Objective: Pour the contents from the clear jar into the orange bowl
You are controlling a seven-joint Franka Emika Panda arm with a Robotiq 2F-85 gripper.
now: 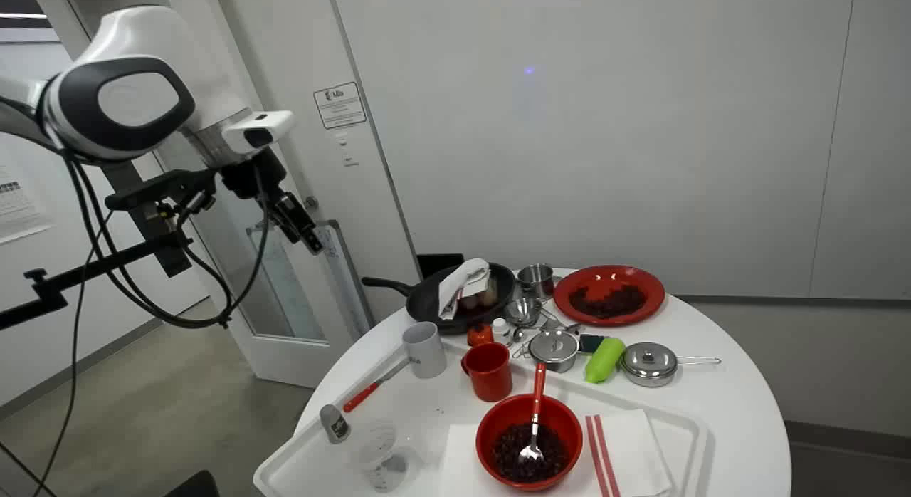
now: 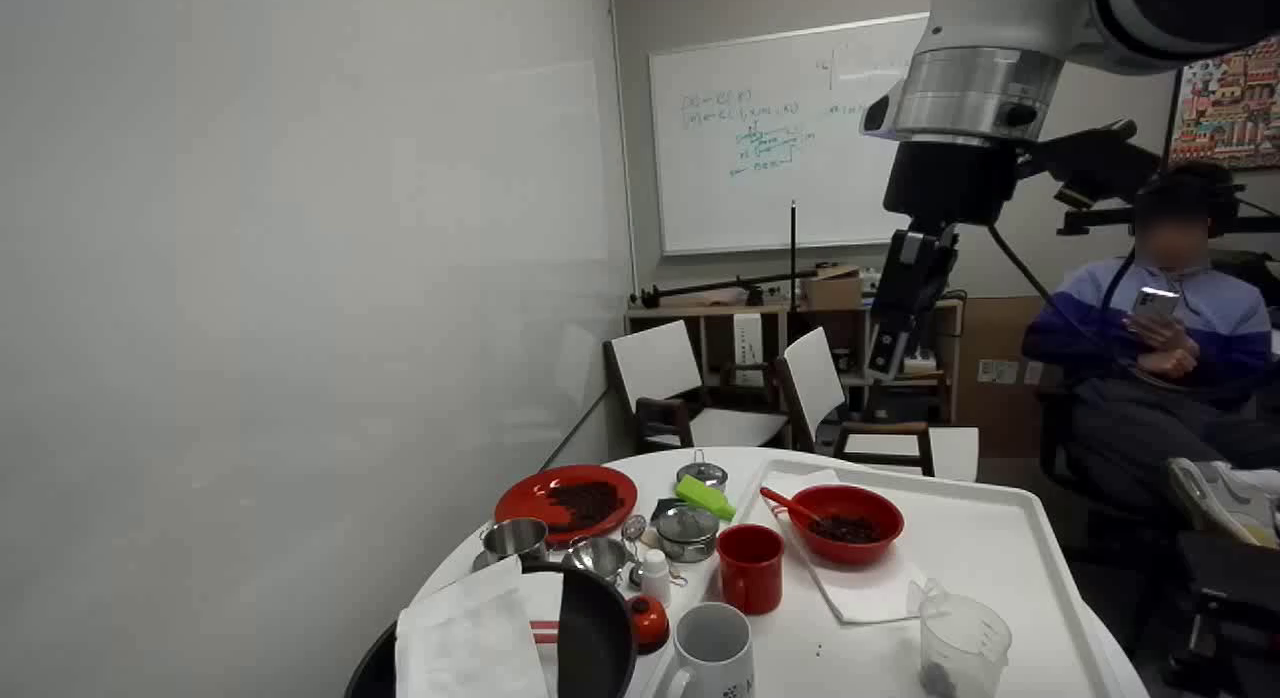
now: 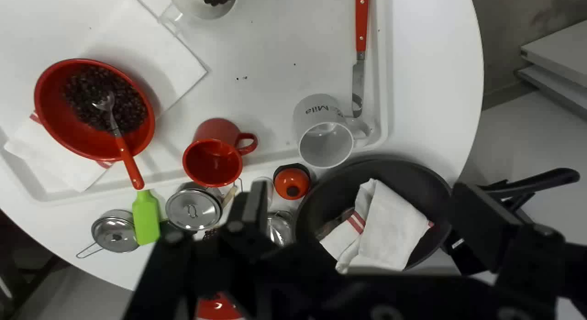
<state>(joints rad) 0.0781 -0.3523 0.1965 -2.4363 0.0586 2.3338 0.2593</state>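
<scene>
The clear jar (image 1: 388, 468) stands on the white tray, in front of the grey mug. It also shows in an exterior view (image 2: 965, 638), with dark bits at its bottom. In the wrist view the jar (image 3: 197, 6) is cut off by the top edge, and a few dark beans show inside. The orange bowl (image 1: 491, 451), which looks red, holds dark beans and a red-handled spoon (image 1: 539, 390). It also shows in an exterior view (image 2: 845, 556) and in the wrist view (image 3: 87, 148). My gripper (image 1: 312, 242) is high above the table, away from both. Its fingers (image 3: 369, 210) are apart with nothing between them.
A red mug (image 1: 490, 372), a grey mug (image 1: 425, 349) and a red-handled knife (image 1: 363, 396) are on or by the tray (image 1: 313, 447). A black pan (image 1: 427, 297) with a cloth, small metal pots (image 1: 649, 365) and a red plate (image 1: 651, 308) stand behind.
</scene>
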